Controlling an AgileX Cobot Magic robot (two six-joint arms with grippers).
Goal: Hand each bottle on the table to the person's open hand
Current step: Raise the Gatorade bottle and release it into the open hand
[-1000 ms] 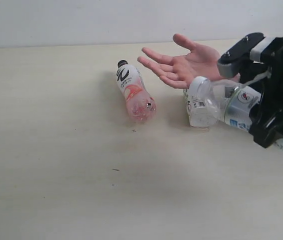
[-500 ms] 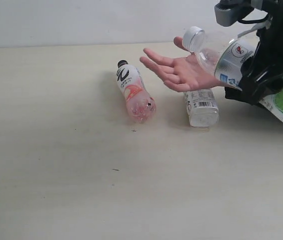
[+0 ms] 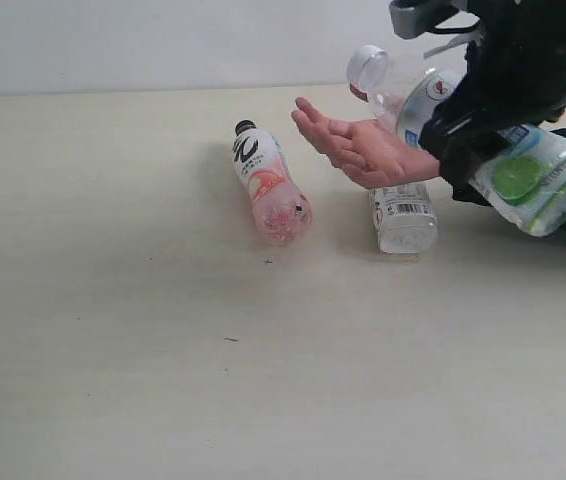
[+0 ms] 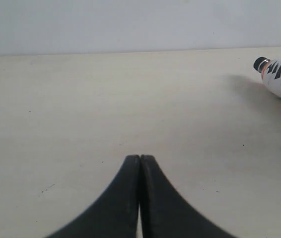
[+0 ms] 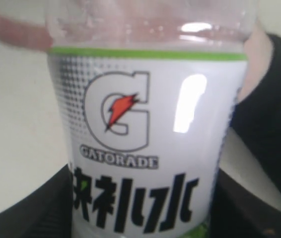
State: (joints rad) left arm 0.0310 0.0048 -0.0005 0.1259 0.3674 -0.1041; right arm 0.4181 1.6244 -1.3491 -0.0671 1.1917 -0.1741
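- Between the black fingers of the right gripper (image 3: 443, 95) sits a clear plastic bottle with a green-lime label (image 3: 518, 175) and a white screw cap. The jaws are parted only as wide as its body and clamp it across the label.
- This green-lime bottle is held off the pale cream tabletop (image 3: 163, 350) at a tilt. Its cap end reaches past the fingertips, and its base lies back on the arm's side of them.
- Just under the cap end lies the person's open hand (image 3: 368, 150), palm up, its fingers stretched away from the gripper. A black sleeve covers the forearm.
- Seen from the right wrist, the label (image 5: 148, 134) is glossy white with a grey dot pattern, a lightning-bolt G logo and a thin green band. Dark fingers (image 5: 36, 213) flank it on both sides.
- Below the hand, a small clear bottle with a white label (image 3: 403, 215) lies on its side on the tabletop.
- Well beyond the held bottle's cap, a pink-and-white bottle with a black cap (image 3: 268, 185) also lies on its side.
- On the left gripper (image 4: 140, 161), the two smooth, curved black fingers are pressed together with nothing between them. Bare tabletop lies ahead of the tips, and the pink-and-white bottle lies well off to one side.
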